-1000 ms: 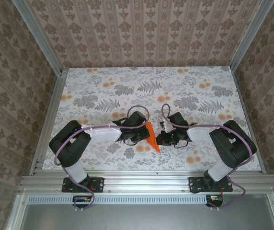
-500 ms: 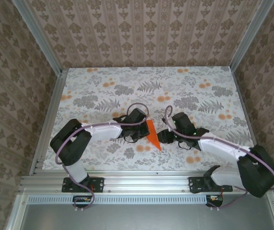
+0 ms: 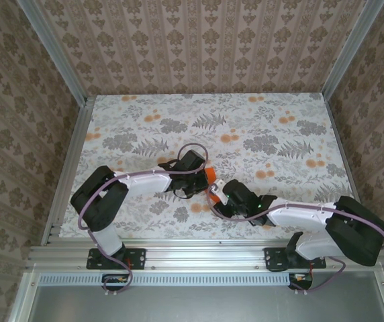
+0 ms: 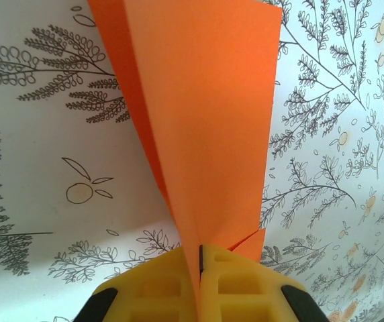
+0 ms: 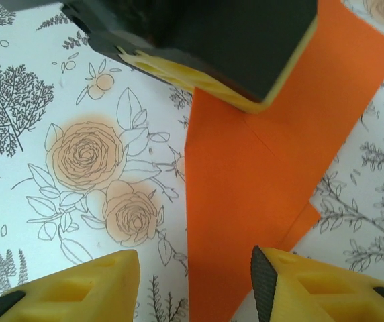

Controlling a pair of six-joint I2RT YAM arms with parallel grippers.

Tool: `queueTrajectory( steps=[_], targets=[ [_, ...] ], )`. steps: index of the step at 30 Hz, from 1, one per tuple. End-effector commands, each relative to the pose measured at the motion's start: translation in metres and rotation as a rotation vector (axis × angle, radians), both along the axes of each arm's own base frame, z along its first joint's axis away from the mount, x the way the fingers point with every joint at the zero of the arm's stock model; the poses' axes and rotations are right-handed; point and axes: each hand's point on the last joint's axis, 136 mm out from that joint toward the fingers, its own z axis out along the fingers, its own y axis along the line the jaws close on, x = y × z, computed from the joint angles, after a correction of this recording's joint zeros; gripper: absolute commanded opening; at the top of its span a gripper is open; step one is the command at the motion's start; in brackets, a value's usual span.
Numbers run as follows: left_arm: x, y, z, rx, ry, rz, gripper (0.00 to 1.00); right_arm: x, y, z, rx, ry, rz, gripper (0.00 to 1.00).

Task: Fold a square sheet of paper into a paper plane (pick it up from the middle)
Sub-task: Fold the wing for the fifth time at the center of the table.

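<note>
- Left wrist view: the left gripper [image 4: 200,268] is pinched shut on the paper plane [image 4: 205,114] at its centre crease, likely steadying it so the flaps spread free over the floral table [image 4: 37,168].
- Right wrist view: the right gripper [image 5: 192,263] stands parted astride the plane's lower edge, gripping nothing, with open table on either side.

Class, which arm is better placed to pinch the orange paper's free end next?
Right. The right end effector is open astride the folded orange paper; the left end effector is shut, holding it.
</note>
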Motion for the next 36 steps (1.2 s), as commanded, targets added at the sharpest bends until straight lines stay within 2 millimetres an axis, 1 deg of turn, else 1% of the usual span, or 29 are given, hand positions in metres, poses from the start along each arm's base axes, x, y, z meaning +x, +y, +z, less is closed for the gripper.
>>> queueTrajectory(
  steps=[1, 4, 8, 10, 11, 12, 17, 27, 32, 36],
  targets=[
    [0.003, -0.004, 0.0, -0.002, 0.022, 0.007, 0.0, 0.011, 0.007, 0.01, -0.031, -0.12, 0.036, 0.5],
    [0.003, -0.005, 0.0, -0.004, 0.025, 0.004, 0.0, 0.016, 0.006, 0.009, -0.055, -0.14, 0.023, 0.5],
    [0.002, -0.004, -0.002, 0.0, 0.027, 0.003, 0.0, 0.017, 0.008, 0.002, -0.08, -0.126, 0.026, 0.46],
    [0.002, -0.005, -0.001, -0.003, 0.025, 0.002, 0.0, 0.018, 0.011, 0.003, -0.084, -0.131, 0.027, 0.45],
    [0.002, -0.005, -0.001, -0.003, 0.026, 0.002, 0.0, 0.017, 0.011, -0.005, -0.109, -0.12, 0.034, 0.45],
    [0.002, -0.006, 0.0, -0.005, 0.024, -0.001, 0.0, 0.018, 0.011, -0.006, -0.116, -0.124, 0.032, 0.45],
    [0.001, -0.006, 0.0, -0.005, 0.024, -0.002, 0.0, 0.024, 0.012, -0.006, -0.136, -0.146, 0.02, 0.35],
    [0.001, -0.007, 0.002, -0.017, 0.022, -0.002, 0.0, 0.028, 0.009, 0.001, -0.122, -0.181, -0.018, 0.25],
    [0.002, -0.007, 0.005, -0.023, 0.011, -0.001, 0.0, 0.027, 0.003, 0.0, -0.111, -0.181, -0.044, 0.15],
    [0.003, -0.006, 0.007, -0.023, 0.003, 0.002, 0.0, 0.025, 0.004, -0.004, -0.085, -0.141, -0.059, 0.08]
  ],
)
